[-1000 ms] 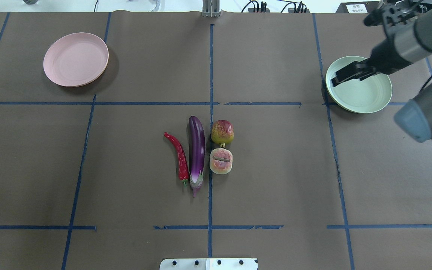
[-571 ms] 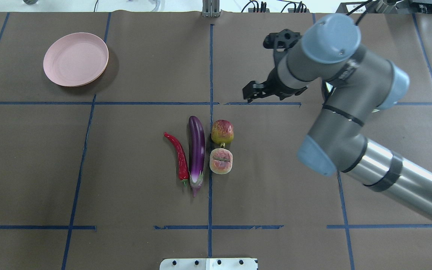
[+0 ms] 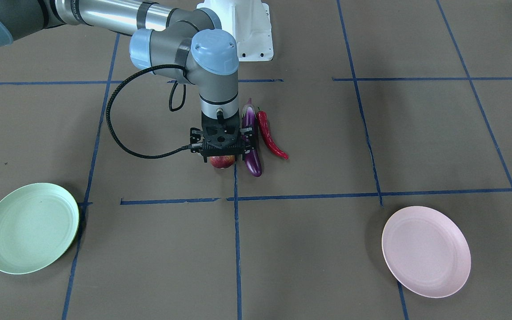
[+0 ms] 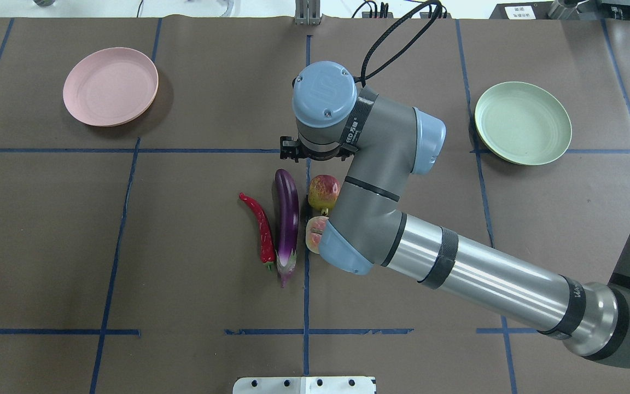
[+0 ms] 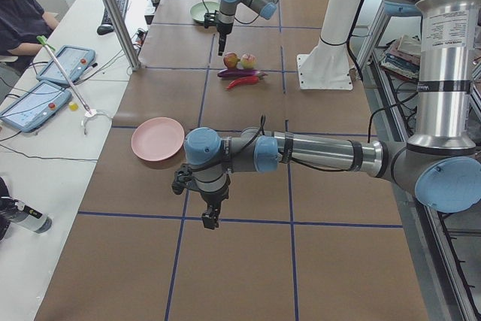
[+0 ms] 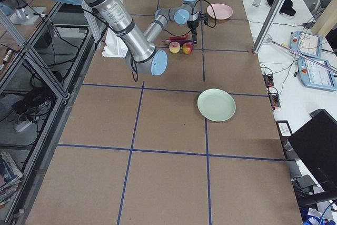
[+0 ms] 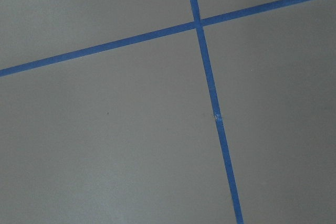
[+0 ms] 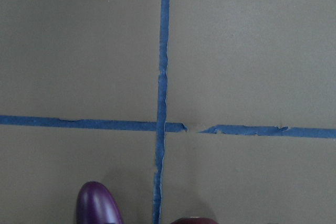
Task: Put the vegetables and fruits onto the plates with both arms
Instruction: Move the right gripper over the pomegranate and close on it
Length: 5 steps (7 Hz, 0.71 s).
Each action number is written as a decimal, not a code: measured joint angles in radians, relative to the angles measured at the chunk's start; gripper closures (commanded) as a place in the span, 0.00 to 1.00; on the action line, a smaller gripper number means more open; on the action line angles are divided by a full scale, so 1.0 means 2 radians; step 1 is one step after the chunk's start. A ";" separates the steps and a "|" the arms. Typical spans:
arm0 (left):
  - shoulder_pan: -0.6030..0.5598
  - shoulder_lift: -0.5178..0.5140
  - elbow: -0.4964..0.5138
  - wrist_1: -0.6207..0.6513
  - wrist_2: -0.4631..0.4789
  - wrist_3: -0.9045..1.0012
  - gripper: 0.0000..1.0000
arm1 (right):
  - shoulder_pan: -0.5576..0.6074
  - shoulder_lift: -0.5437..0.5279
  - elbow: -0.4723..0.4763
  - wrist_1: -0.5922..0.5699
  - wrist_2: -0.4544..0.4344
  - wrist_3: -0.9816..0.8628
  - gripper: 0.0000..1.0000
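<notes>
The right arm (image 4: 473, 276) is grey tubing with a polished silver forearm. It carries light-blue round joint caps (image 4: 324, 93), one embossed with a logo and dotted with small screws, black bands with white lettering, and a looping black cable (image 3: 107, 111). The left arm (image 5: 323, 154) matches.

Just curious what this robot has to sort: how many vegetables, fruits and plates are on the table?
Vegetables: 2 (purple eggplant, red chili pepper)
Fruits: 2 (dark-red fruit, pink peach-like fruit)
Plates: 2 (pink plate, green plate)
Total: 6
</notes>
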 measured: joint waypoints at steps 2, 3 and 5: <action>0.000 0.000 0.000 0.000 0.000 0.000 0.00 | -0.016 -0.001 -0.016 0.000 -0.010 0.001 0.00; 0.000 0.000 0.000 0.000 0.000 0.000 0.00 | -0.023 -0.002 -0.025 0.001 -0.013 0.001 0.00; 0.000 0.000 0.000 0.000 0.000 0.000 0.00 | -0.033 -0.004 -0.037 0.001 -0.014 0.000 0.11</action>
